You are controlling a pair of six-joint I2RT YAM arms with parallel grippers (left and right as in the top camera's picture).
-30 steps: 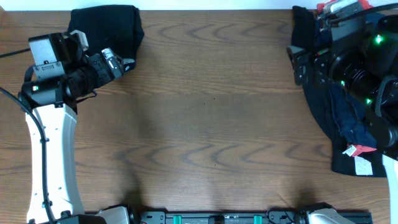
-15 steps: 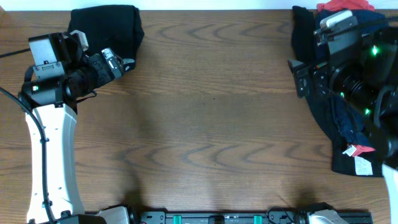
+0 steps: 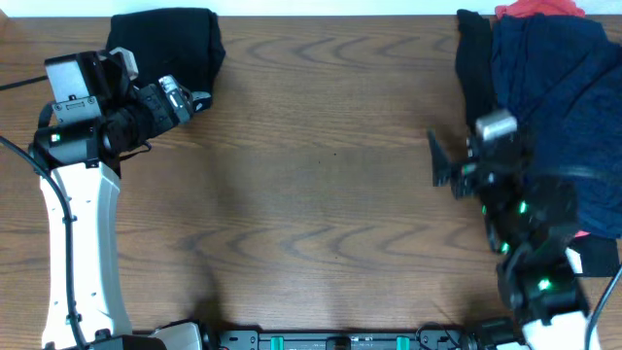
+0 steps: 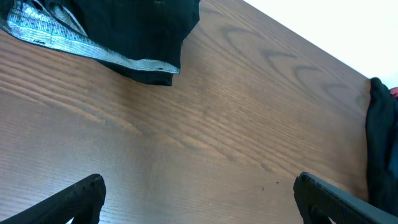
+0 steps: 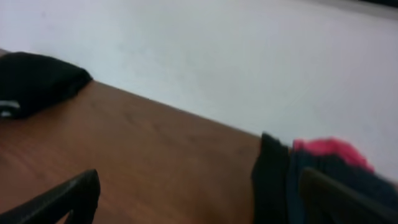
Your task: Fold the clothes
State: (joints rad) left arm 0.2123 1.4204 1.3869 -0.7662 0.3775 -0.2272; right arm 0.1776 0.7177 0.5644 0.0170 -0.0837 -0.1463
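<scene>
Left jaws and right jaws both gape wide, empty. If I dive into the heaped clothes (image 3: 554, 87) at the far right corner of the worktop (image 3: 321, 204), I risk pinching several garments together.

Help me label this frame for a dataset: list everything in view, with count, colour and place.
folded garment: one, black with a grey-speckled band, far left corner of the table
navy fabric: bulk of a loose heap, piece count unclear, far right corner
black fabric: one strip showing, left edge of that heap
red fabric: one patch showing, far end of the heap
table: one, brown wood grain, under everything
left arm: one, white, left side
right arm: one, black with green lights, right side, over the heap's near edge
left claw: one, black, open, beside the folded garment
right claw: one, black, open, over bare wood
</scene>
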